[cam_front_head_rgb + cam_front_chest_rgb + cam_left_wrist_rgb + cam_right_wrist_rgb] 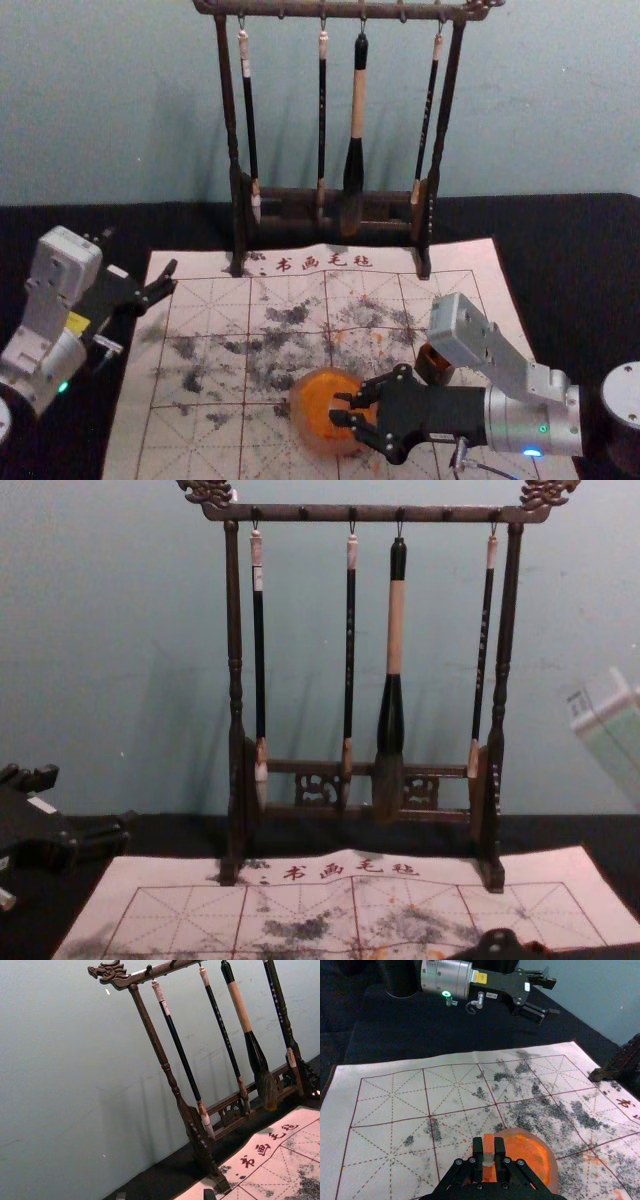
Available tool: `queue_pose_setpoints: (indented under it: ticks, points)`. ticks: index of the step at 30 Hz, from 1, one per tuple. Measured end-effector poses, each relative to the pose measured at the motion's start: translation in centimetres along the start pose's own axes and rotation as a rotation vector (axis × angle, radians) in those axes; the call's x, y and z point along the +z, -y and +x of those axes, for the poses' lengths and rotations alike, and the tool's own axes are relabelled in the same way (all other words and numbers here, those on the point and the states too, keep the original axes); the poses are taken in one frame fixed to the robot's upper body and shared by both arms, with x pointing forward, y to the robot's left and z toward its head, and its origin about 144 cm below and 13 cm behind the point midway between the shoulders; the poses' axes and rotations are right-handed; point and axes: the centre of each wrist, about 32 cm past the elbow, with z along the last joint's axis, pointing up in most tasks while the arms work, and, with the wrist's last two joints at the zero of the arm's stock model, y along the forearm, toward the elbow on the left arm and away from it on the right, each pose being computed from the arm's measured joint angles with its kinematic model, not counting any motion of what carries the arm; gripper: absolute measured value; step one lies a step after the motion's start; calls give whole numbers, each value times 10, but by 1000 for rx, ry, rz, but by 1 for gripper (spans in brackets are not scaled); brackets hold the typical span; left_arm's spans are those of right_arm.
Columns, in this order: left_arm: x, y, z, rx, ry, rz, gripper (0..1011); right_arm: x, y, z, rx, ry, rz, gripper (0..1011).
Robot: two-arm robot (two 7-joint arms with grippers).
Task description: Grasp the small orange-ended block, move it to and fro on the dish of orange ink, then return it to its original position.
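The right gripper (352, 411) is over the dish of orange ink (310, 398), its fingers (478, 1151) closed on the small orange-ended block (488, 1144), which sits between them above the ink; whether it touches the ink I cannot tell. Beyond those fingers, the brush rack (228, 110) stands at the far edge of the felt mat (190, 445). The left gripper (142, 252) is parked at the mat's left side, its fingers spread with nothing between them.
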Motion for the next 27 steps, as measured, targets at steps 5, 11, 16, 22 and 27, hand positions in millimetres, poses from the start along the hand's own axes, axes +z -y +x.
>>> queue_pose_setpoints:
  ticks: [5,11,16,22,27]
  points:
    - [0,0,0,0,0,0,1001,0,-2,0,8,1,-3,100]
    - [0,0,0,0,0,0,1002,-1,-6,0,14,1,-5,100]
    - [0,0,0,0,0,0,1001,0,-11,2,15,4,-6,100]
    - [0,0,0,0,0,0,1001,2,-18,7,7,6,-10,101]
    - [0,0,0,0,0,0,1001,4,-24,13,-9,1,-19,100]
